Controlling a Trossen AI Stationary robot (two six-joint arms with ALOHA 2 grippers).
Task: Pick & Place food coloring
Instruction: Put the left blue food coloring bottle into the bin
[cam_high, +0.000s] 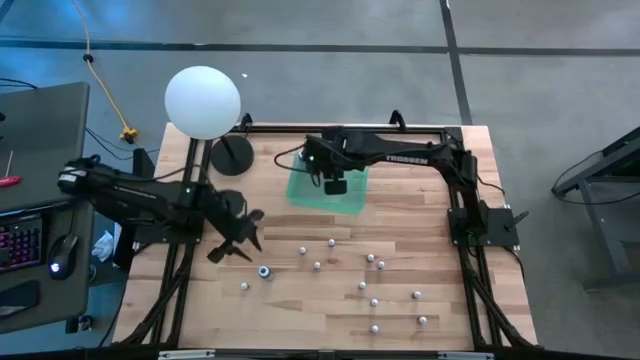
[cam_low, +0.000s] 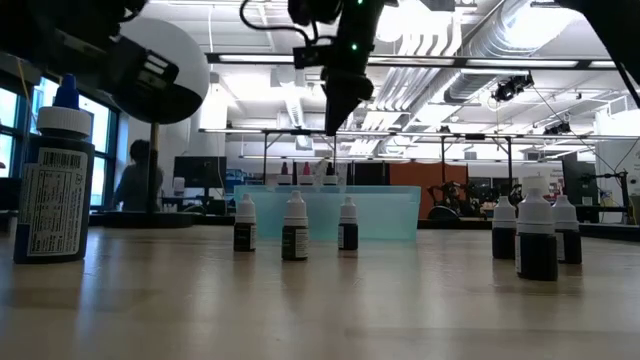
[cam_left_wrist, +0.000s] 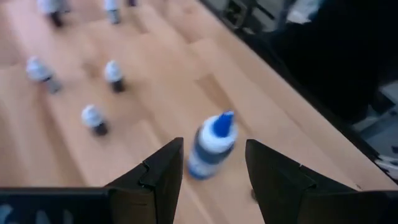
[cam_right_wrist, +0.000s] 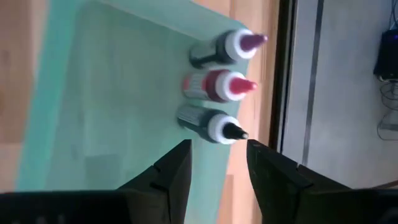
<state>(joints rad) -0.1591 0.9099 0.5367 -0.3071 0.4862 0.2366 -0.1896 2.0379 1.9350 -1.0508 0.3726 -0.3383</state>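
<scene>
Green tray (cam_high: 300, 190) holds three capped bottles (cam_right_wrist: 217, 84) in a row; right gripper (cam_high: 335, 185) hangs above them, fingers apart, empty. Left gripper (cam_high: 240, 238) part open, empty, hovers over blue-tipped bottle (cam_left_wrist: 210, 146) standing on wood surface (cam_high: 290, 300). Small whitish bottles (cam_high: 374, 302) scattered nearby.

Low view: left arm only a dark blur along the top-left edge, its tool seen there. Person (cam_low: 135, 180) behind the worktop half hidden by the lamp pole. Left wrist view: blue-top bottle (cam_left_wrist: 211, 144) & small bottles (cam_left_wrist: 94, 118) smeared, labels unreadable. High view: white-cap bottles (cam_high: 374, 302) too small to tell colours; bottles in green tray (cam_high: 300, 188) covered by right arm
</scene>
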